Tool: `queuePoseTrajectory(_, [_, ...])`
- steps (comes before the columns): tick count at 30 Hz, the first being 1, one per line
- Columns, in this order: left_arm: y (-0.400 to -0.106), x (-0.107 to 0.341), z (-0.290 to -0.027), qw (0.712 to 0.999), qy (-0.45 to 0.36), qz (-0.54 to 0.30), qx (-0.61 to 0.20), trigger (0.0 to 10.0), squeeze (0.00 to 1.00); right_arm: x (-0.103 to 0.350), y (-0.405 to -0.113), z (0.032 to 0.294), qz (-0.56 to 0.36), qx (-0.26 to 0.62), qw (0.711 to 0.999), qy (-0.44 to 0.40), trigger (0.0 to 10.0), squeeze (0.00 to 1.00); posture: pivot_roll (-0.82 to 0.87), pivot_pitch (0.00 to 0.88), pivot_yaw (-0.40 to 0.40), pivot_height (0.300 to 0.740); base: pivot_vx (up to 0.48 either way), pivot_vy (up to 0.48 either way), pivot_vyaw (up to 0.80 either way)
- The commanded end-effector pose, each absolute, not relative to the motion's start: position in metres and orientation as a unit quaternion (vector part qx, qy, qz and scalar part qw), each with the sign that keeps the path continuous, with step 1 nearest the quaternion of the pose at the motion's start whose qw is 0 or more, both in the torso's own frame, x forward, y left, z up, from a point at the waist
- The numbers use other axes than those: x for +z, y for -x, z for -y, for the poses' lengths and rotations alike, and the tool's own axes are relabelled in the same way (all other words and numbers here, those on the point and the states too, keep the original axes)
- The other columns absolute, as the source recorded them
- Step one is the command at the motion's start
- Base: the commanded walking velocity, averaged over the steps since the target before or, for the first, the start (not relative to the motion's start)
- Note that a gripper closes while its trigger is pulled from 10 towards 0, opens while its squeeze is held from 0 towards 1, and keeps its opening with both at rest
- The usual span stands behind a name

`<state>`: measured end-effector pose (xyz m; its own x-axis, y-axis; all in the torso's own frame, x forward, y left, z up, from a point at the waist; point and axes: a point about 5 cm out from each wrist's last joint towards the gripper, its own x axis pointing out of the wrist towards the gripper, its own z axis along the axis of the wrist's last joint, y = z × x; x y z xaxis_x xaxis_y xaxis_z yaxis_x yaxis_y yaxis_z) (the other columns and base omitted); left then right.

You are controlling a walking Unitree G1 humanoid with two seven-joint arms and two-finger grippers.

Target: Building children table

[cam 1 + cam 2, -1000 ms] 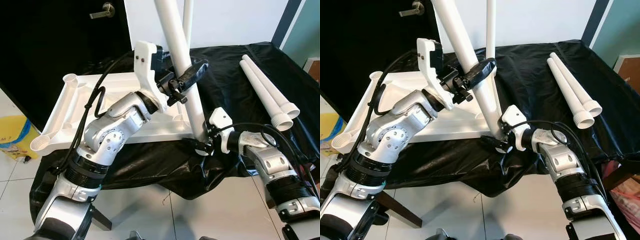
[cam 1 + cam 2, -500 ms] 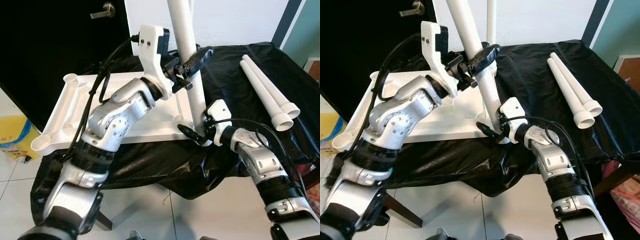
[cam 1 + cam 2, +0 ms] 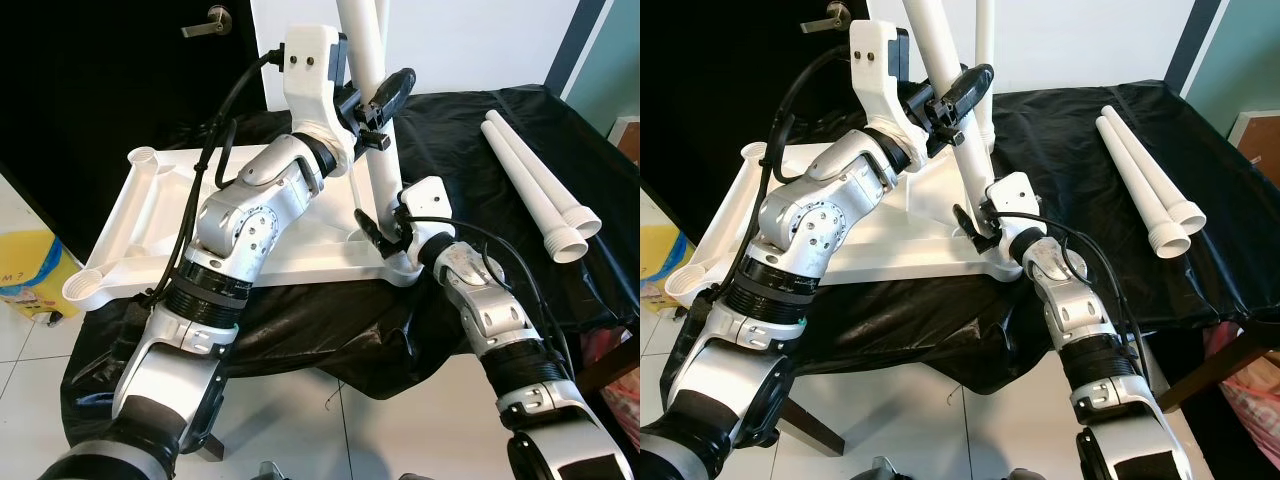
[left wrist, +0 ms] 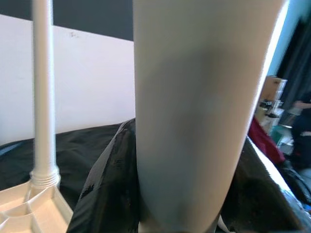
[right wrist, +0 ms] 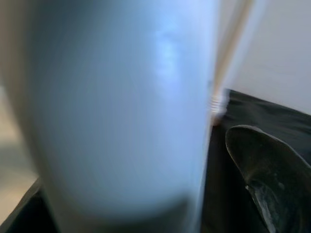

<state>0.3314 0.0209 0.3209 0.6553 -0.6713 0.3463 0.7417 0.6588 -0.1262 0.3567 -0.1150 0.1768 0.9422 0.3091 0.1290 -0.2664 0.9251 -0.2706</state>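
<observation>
I see the white plastic table leg [image 3: 377, 150] standing almost upright at the near right corner of the upturned white plastic tabletop [image 3: 150, 230], which lies on the black sheet [image 3: 470, 180]. My left gripper [image 3: 385, 95] has its black fingers clamped on the leg high up. My right gripper [image 3: 375, 232] sits at the leg's base, fingers clamped around it just above the corner socket. Two loose white plastic legs [image 3: 540, 185] lie side by side towards the sheet's right edge.
</observation>
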Motion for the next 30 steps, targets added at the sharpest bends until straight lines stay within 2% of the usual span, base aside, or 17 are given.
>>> queuePoseTrajectory(1, [-0.332,0.330,-0.019,0.904,0.124,0.144,-0.384,10.0,0.00,0.177,-0.360,0.112,0.083,0.116,0.981,0.133,10.0,0.00,-0.15,0.000,0.043,0.740,0.000,0.000,0.00])
queuePoseTrajectory(5, [-0.335,0.334,-0.018,0.907,0.133,0.146,-0.371,10.0,0.00,0.178,-0.359,0.101,0.099,0.097,0.978,0.157,10.0,0.00,-0.16,0.000,0.050,0.740,0.000,0.000,0.00])
queuePoseTrajectory(11, [-0.334,0.339,-0.011,0.906,0.145,0.150,-0.368,10.0,0.00,0.177,-0.358,0.090,0.112,0.084,0.979,0.146,10.0,0.00,-0.16,0.000,0.052,0.740,0.000,0.000,0.00])
queuePoseTrajectory(22, [-0.334,0.341,-0.010,0.908,0.146,0.150,-0.363,10.0,0.00,0.173,-0.358,0.085,0.108,0.070,0.981,0.145,10.0,0.00,-0.16,0.000,0.048,0.740,0.000,0.000,0.00])
queuePoseTrajectory(23, [-0.335,0.341,-0.010,0.909,0.146,0.150,-0.361,10.0,0.00,0.172,-0.358,0.084,0.106,0.068,0.981,0.149,9.6,0.00,-0.16,0.000,0.046,0.740,0.000,0.000,0.00])
queuePoseTrajectory(24, [-0.335,0.341,-0.010,0.909,0.145,0.150,-0.361,10.0,0.00,0.171,-0.358,0.084,0.106,0.068,0.981,0.150,3.8,0.00,-0.16,0.000,0.046,0.740,0.000,0.000,0.00])
queuePoseTrajectory(26, [-0.335,0.341,-0.010,0.909,0.145,0.151,-0.360,10.0,0.00,0.171,-0.358,0.084,0.106,0.068,0.981,0.150,3.8,0.00,-0.16,0.000,0.046,0.740,0.000,0.000,0.00])
queuePoseTrajectory(27, [-0.335,0.342,-0.010,0.909,0.145,0.151,-0.360,10.0,0.00,0.171,-0.358,0.084,0.104,0.066,0.981,0.149,1.6,0.00,-0.16,0.000,0.044,0.740,0.000,0.000,0.00])
queuePoseTrajectory(28, [-0.335,0.342,-0.010,0.909,0.145,0.151,-0.360,10.0,0.00,0.171,-0.358,0.084,0.104,0.066,0.981,0.149,1.6,0.00,-0.16,0.000,0.044,0.740,0.000,0.000,0.00])
queuePoseTrajectory(29, [-0.335,0.342,-0.010,0.910,0.142,0.152,-0.359,10.0,0.00,0.170,-0.359,0.084,0.102,0.065,0.981,0.148,0.0,0.00,-0.16,0.000,0.044,0.740,0.000,0.000,0.00])
queuePoseTrajectory(30, [-0.335,0.342,-0.010,0.912,0.132,0.155,-0.357,10.0,0.00,0.169,-0.360,0.084,0.098,0.065,0.982,0.146,0.0,0.00,-0.16,0.000,0.045,0.740,0.000,0.000,0.00])
